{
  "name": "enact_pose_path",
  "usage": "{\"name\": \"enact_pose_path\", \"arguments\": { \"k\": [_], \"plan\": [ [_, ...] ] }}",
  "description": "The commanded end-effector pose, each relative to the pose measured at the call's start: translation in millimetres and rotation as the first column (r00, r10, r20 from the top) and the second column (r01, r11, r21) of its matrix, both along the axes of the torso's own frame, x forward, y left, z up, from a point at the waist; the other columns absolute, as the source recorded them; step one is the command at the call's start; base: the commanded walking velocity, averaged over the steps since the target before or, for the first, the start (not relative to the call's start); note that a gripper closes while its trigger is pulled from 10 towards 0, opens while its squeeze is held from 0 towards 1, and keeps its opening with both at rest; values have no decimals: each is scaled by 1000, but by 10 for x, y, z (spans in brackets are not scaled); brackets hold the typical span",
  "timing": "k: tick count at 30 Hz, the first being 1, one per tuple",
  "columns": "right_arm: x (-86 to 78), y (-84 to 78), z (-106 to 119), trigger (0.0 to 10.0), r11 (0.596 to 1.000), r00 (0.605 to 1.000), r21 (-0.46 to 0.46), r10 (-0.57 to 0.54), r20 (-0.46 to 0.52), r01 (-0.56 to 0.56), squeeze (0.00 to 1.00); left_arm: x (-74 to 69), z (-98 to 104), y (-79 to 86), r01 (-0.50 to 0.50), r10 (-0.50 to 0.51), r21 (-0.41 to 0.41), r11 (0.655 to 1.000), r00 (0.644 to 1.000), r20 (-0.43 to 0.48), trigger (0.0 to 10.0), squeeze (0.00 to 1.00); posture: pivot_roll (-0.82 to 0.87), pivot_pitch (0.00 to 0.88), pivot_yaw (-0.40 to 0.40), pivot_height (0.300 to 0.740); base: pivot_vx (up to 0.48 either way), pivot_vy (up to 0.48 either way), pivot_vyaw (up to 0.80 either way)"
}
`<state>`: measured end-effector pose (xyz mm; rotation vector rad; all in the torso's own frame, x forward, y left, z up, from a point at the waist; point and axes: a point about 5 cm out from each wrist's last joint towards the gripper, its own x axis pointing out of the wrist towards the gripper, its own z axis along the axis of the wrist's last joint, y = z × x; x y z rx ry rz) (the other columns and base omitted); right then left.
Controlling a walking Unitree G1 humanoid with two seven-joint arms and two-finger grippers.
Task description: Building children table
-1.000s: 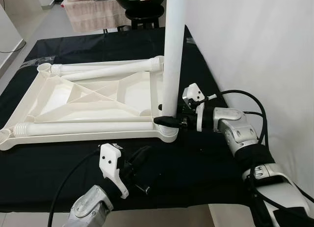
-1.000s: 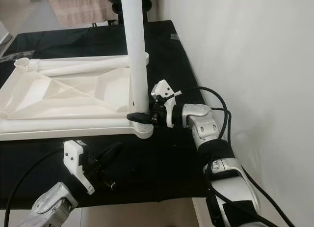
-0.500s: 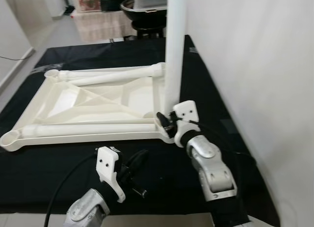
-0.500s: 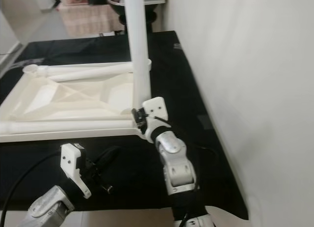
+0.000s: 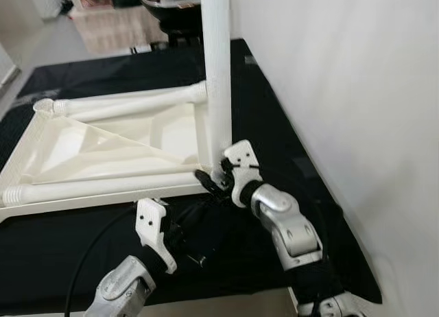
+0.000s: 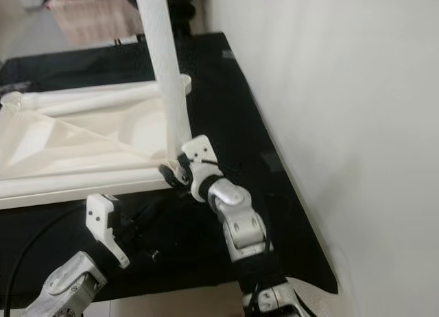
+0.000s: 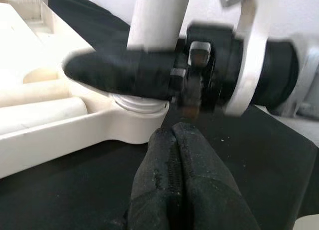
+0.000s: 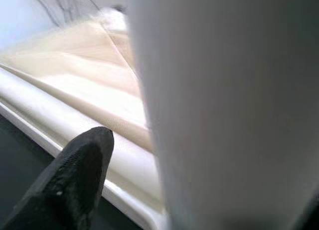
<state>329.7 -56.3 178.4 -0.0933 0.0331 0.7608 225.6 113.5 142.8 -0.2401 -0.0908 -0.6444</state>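
1. White plastic tabletop (image 5: 103,149) lies upside down on black cloth (image 5: 82,235), sockets up.
2. Right gripper (image 5: 214,181) fingers are open around upright white plastic leg (image 5: 218,77) at tabletop's near corner socket.
3. Left gripper (image 7: 172,155), fingers pressed together, idles beside that corner.

Both arms were silver metal with black joints. A white bracket sat at each wrist, on the left gripper (image 5: 199,224) and the right gripper (image 5: 209,182). A black cable (image 5: 92,252) trailed from the left forearm.
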Motion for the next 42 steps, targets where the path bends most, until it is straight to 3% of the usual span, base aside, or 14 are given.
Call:
{"name": "enact_pose_path", "arguments": {
  "k": [1,3,12,13,15,16,22,26,30,31,33,34,36,42],
  "plan": [
    [24,30,190,10000,969,968,28,243,57,-245,0,-17,-54,-2,-2,2,16,1000,1000,-15,10000,0,-14,137,29,740,0,0,0],
    [87,-74,273,10000,932,930,2,361,65,-362,0,-22,-54,-10,3,-3,16,1000,1000,-16,10000,0,-13,139,33,740,0,0,0],
    [241,-212,354,10000,875,876,12,483,4,-483,0,-40,-44,-13,0,0,16,1000,1000,-15,10000,0,-2,154,31,740,0,0,0],
    [261,-219,361,2588,868,868,16,497,-3,-497,0,-46,-42,-17,-1,1,16,1000,1000,-15,10000,0,2,158,30,740,0,0,0],
    [272,-222,367,2588,864,864,22,503,-2,-503,0,-49,-41,-19,-1,2,16,1000,1000,-14,10000,0,2,159,30,740,0,0,0],
    [278,-223,370,0,865,866,25,501,-2,-501,0,-52,-39,-22,-2,2,16,1000,1000,-14,10000,0,3,163,29,740,0,0,0],
    [307,-262,363,0,858,859,26,513,11,-513,0,-59,-30,-30,-3,3,14,1000,1000,-13,10000,0,-3,173,29,740,0,0,0],
    [329,-338,349,0,885,884,10,466,29,-466,0,-62,-24,-34,-2,2,12,1000,1000,-12,10000,0,-11,180,26,740,0,0,0],
    [313,-499,279,0,983,982,31,181,52,-183,0,-59,-12,-23,-2,2,10,1000,1000,-10,10000,0,-22,196,16,740,0,0,0],
    [313,-499,279,0,983,982,31,181,52,-183,0,-59,-12,-23,-2,2,10,1000,1000,-10,10000,0,-22,196,16,740,0,0,0],
    [219,-495,108,0,979,980,71,-194,30,192,0,-54,-8,1,-5,5,11,1000,1000,-8,10000,0,-39,200,14,740,0,0,0],
    [219,-495,108,0,979,980,71,-194,30,192,0,-54,-8,1,-5,5,11,1000,1000,-8,10000,0,-39,200,14,740,0,0,0],
    [-116,-235,-155,0,973,972,-1,-233,7,233,0,-39,2,16,-7,7,10,1000,1000,-6,10000,0,-43,206,30,740,0,0,0],
    [-195,-100,-228,0,979,979,-38,-202,16,202,0,-22,-6,19,-6,6,12,1000,1000,-7,10000,0,-46,189,42,740,0,0,0]
  ]
}}
